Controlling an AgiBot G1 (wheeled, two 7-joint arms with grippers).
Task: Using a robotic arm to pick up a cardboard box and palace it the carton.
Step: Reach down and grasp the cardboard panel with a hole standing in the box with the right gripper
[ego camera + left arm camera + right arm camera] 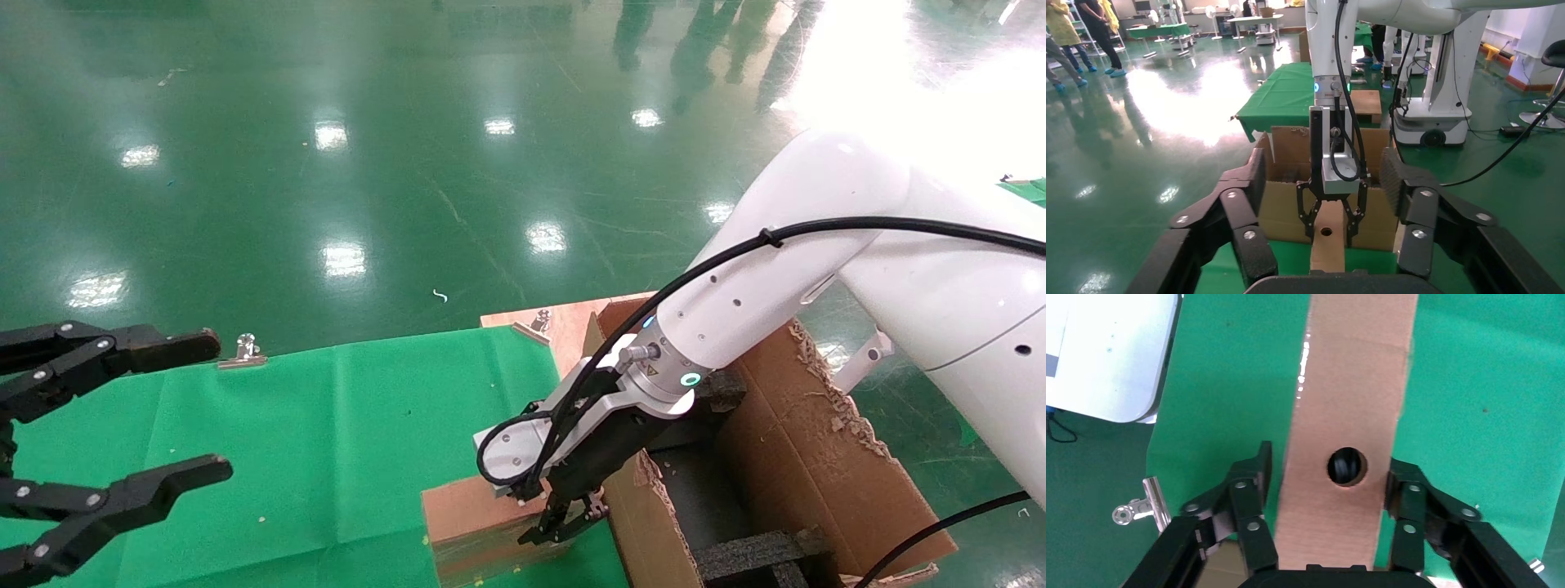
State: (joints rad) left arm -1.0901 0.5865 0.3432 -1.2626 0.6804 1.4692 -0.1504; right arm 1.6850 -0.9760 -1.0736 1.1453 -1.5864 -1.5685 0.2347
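Observation:
The small brown cardboard box point(470, 514) stands on edge on the green cloth, its round hole showing in the right wrist view point(1346, 416). The white robotic arm point(784, 269) reaches down to it. My right gripper point(564, 523) is open and straddles the box's narrow top, one finger on each side with small gaps; the left wrist view point(1330, 223) shows this too. The large carton point(817, 457), with torn edges and black foam inserts point(760, 551), stands just right of the box. My left gripper point(216, 406) is open and empty at the far left.
A green cloth point(327, 425) covers the table, held by binder clips point(243, 353) point(539, 320) on a wooden board point(572, 327). The carton's near wall point(1284, 208) stands right of the box. People and another robot base point(1438, 116) are on the floor beyond.

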